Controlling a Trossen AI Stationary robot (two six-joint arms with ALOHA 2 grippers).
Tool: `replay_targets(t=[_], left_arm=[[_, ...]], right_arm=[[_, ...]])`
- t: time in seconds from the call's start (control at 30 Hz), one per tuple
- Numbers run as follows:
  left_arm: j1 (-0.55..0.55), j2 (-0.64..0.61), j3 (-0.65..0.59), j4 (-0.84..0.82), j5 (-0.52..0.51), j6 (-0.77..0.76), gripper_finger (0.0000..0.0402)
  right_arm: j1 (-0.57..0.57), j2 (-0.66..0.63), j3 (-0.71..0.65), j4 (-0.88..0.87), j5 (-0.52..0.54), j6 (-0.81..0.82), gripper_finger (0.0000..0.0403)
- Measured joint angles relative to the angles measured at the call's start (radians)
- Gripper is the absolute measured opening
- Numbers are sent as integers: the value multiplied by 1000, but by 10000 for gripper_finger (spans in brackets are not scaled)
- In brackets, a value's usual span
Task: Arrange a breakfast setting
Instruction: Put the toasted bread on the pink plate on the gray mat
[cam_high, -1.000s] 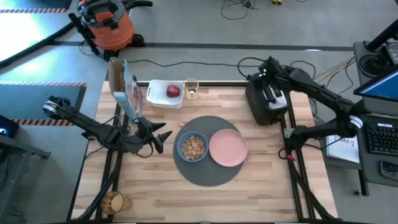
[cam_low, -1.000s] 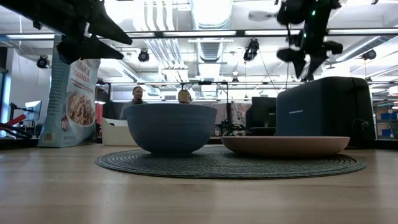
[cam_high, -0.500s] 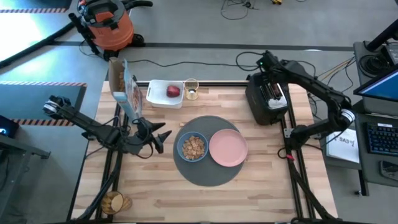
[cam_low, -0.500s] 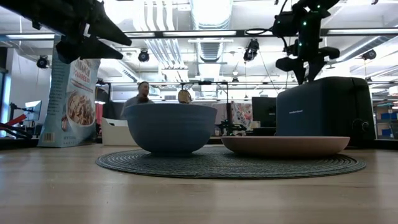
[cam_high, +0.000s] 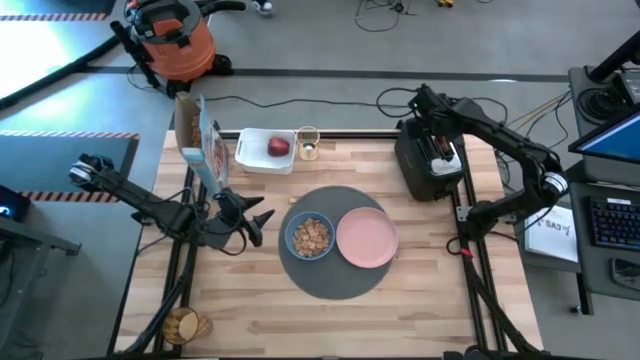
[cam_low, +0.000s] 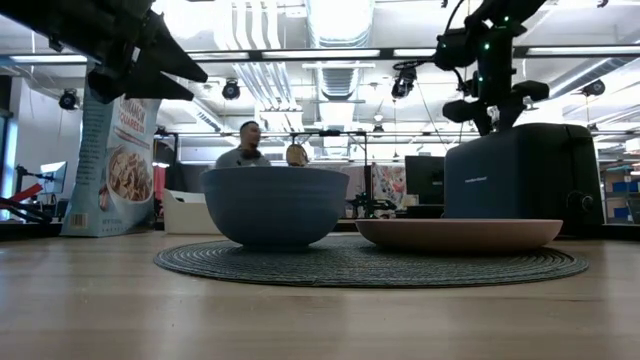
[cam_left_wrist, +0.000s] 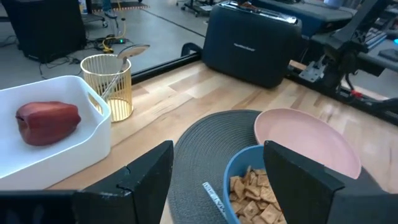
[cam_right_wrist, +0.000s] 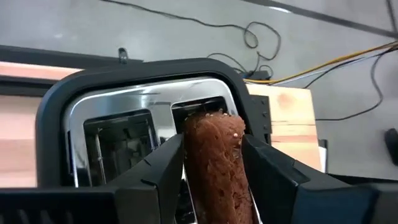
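Clamping toast slice (cam_right_wrist: 214, 165), right gripper (cam_right_wrist: 211, 168) above toaster (cam_right_wrist: 124, 118) slot.

The brown toast slice (cam_right_wrist: 216, 163) ran off the right wrist picture's lower edge between the dark fingers — its lower end unseen — and the pale yellow ribbed cup (cam_high: 307, 143) was too small overhead to show contents.

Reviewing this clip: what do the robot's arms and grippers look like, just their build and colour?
Both arms are dark, slim and jointed. The left gripper ends in two black wedge-shaped fingers. The right gripper has matching black fingers; small green lights glow near its wrist in the low view.
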Motion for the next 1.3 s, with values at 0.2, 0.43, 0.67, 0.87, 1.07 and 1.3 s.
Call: replay_targets(t=[0.2, 0.43, 0.67, 0.87, 1.07, 1.3], left_arm=[[-5, -17, 0, -79, 0, -42, 232], [-11, -41, 0, -162, 0, -82, 232], [-13, -53, -4, -186, 0, -92, 232], [-13, -53, -6, -184, -5, -95, 232], [-13, -53, -9, -178, -8, -100, 232], [-13, -53, -10, -171, -8, -103, 232]], right_arm=[[-3, 34, 4, -17, 49, 62, 135], [-4, 60, 8, -37, 57, 106, 112], [-2, 59, 14, -39, 29, 106, 110], [2, 52, 44, -43, -12, 94, 111], [4, 51, 61, -36, -16, 82, 103], [4, 51, 61, -36, -8, 78, 86]])
